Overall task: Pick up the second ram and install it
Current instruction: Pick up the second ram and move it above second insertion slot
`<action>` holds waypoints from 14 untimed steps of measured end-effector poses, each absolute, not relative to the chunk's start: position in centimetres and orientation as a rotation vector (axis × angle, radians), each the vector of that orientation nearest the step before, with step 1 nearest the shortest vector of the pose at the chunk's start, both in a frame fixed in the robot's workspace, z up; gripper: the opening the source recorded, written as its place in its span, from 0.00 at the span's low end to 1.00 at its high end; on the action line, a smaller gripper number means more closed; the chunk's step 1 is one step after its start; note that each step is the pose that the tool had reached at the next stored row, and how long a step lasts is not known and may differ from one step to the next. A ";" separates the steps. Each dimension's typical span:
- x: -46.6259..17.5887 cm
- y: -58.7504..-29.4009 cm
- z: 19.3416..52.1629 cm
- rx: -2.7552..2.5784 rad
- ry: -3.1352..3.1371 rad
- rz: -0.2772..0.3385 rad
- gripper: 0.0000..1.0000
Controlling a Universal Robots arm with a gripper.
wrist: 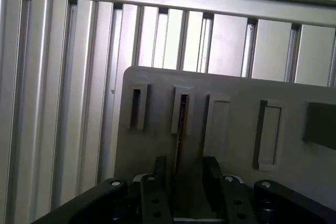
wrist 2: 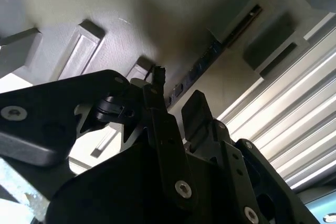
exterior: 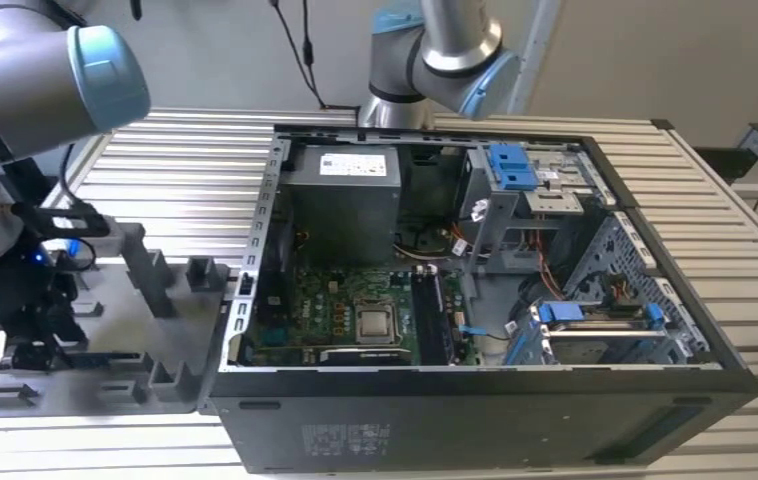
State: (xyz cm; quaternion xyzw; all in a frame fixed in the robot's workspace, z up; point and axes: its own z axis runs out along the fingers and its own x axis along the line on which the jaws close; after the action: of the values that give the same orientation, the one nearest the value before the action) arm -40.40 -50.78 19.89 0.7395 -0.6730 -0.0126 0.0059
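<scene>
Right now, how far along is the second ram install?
Done: the gripper sits over the grey fixture, fingers open either side of the second ram. In hand: nothing; the ram stands in its slot, ungripped. Left: lifting it and seating it in the computer case.

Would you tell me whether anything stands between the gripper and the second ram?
Nothing visible does: in the first wrist view the gripper straddles the second ram, which stands on edge in a slot of the grey fixture.
</scene>
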 end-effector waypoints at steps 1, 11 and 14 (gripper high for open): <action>-40.4 -50.8 19.8 2.316 -2.105 -0.039 0.42; -40.4 -50.9 19.1 2.320 -2.099 -0.038 0.42; -40.4 -50.9 19.1 2.319 -2.099 -0.038 0.40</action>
State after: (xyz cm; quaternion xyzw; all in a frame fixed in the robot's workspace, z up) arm -40.40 -50.93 19.14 0.7413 -0.6710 -0.0121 0.0066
